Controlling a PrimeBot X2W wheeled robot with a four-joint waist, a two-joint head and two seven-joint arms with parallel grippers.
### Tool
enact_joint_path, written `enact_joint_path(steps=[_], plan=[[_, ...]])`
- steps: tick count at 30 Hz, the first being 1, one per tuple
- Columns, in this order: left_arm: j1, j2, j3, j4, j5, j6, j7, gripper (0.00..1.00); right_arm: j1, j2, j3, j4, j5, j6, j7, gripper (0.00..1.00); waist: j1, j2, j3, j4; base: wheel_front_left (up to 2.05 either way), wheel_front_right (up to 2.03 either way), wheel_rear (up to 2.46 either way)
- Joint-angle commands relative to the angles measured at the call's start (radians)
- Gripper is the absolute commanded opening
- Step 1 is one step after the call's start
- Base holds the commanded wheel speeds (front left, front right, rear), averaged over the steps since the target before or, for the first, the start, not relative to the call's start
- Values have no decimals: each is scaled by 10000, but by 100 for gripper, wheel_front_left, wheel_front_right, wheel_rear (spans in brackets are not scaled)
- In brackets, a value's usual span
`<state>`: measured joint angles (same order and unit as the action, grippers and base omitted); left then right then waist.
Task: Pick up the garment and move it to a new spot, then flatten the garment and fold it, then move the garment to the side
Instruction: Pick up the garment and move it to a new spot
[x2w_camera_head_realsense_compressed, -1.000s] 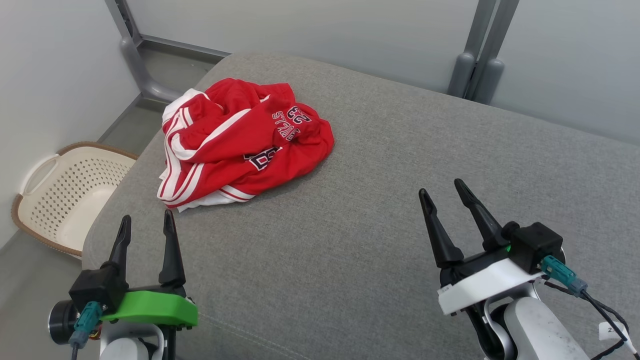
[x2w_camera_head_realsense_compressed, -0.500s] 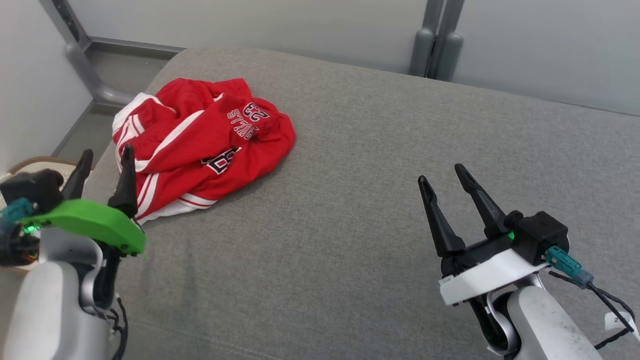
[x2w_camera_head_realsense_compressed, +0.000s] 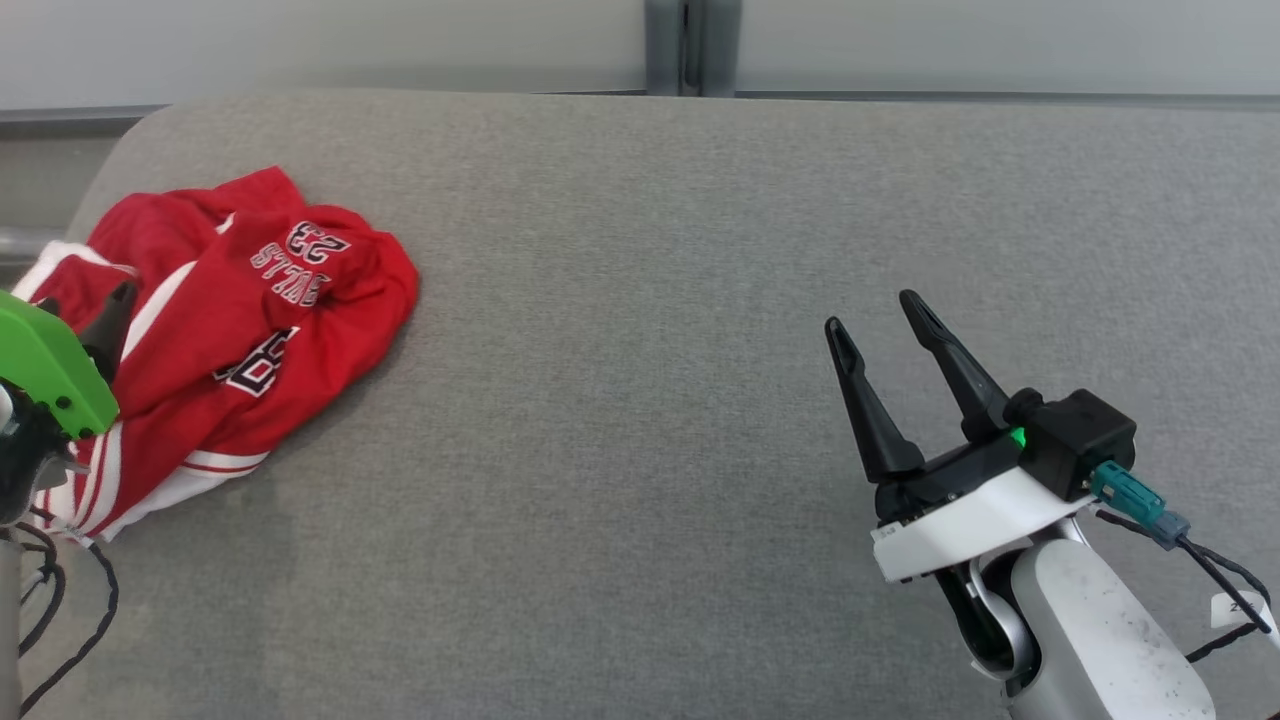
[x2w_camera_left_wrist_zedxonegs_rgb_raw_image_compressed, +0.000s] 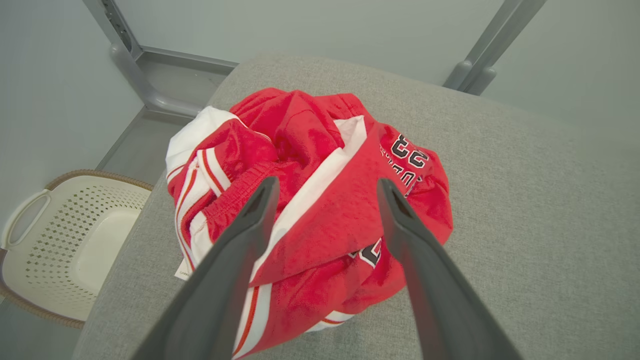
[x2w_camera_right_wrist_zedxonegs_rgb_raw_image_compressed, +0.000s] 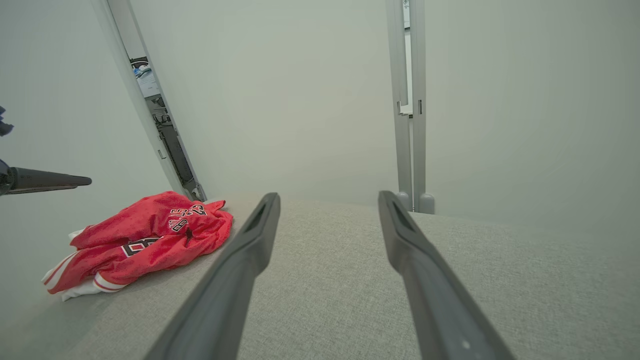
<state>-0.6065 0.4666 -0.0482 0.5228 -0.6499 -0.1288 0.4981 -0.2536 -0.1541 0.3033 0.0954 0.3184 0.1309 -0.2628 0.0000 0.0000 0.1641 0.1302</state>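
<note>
A red garment (x2w_camera_head_realsense_compressed: 250, 330) with white stripes lies in a bunched-up heap on a big grey cushion (x2w_camera_head_realsense_compressed: 640, 250). It sits near the left end of the cushion, close to the far corner. It has dark letters and the number 23 on it, and they look upside down in the head view.

The left end effector (x2w_camera_left_wrist_zedxonegs_rgb_raw_image_compressed: 327, 184) is right over the garment (x2w_camera_left_wrist_zedxonegs_rgb_raw_image_compressed: 325, 220). Its two dark fingers (x2w_camera_left_wrist_zedxonegs_rgb_raw_image_compressed: 240, 240) are spread apart, with nothing between them but air. It is not holding the garment. In the right wrist view, one of its fingers (x2w_camera_right_wrist_zedxonegs_rgb_raw_image_compressed: 50, 179) pokes in from the side, up above the red heap (x2w_camera_right_wrist_zedxonegs_rgb_raw_image_compressed: 145, 240) and not touching it.

The right end effector (x2w_camera_head_realsense_compressed: 870, 312) is far from the garment, over the bare right part of the cushion. Its fingers are spread wide too, and it holds nothing. In its own view the fingers (x2w_camera_right_wrist_zedxonegs_rgb_raw_image_compressed: 240, 260) point along the cushion toward a pale wall (x2w_camera_right_wrist_zedxonegs_rgb_raw_image_compressed: 300, 100).

A cream basket (x2w_camera_left_wrist_zedxonegs_rgb_raw_image_compressed: 65, 215) with little holes stands on the floor, just beside the left end of the cushion.
</note>
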Motion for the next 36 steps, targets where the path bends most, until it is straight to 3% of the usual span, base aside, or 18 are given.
enact_joint_path(steps=[1,8,17,18,19,20,29,36], plan=[[-186,192,-135,167,-235,-26,174,100,-125,-54,16,-24,89,-3,-28,100,0,0,550,-1034,0,0,0],[-661,1173,-682,1454,-570,-28,167,100,-407,-125,105,-67,156,-3,-28,100,0,0,1018,-1961,0,0,0],[-1029,1530,-1415,2777,-585,-28,46,100,-491,-129,105,-34,174,-3,-28,100,0,0,1257,-2286,0,0,0],[-1064,1554,-1501,2830,-585,-28,55,87,-486,-126,84,-28,172,-3,-28,100,0,0,1250,-2275,0,0,0],[-1088,1564,-1636,2850,-612,-28,64,30,-467,-115,64,-19,163,-3,-28,100,0,0,1225,-2247,0,0,0],[-1103,1574,-1721,2868,-657,-28,59,0,-447,-101,56,-1,154,-3,-28,100,0,0,1198,-2221,0,0,0],[-1231,1865,-2675,2621,-731,-28,-452,0,-271,43,100,141,216,-3,-28,100,0,0,588,-1910,0,0,0],[-1715,2235,-3709,1036,-650,-28,-1220,0,69,224,-22,251,304,-3,-28,100,0,0,-304,-1774,0,0,0]])
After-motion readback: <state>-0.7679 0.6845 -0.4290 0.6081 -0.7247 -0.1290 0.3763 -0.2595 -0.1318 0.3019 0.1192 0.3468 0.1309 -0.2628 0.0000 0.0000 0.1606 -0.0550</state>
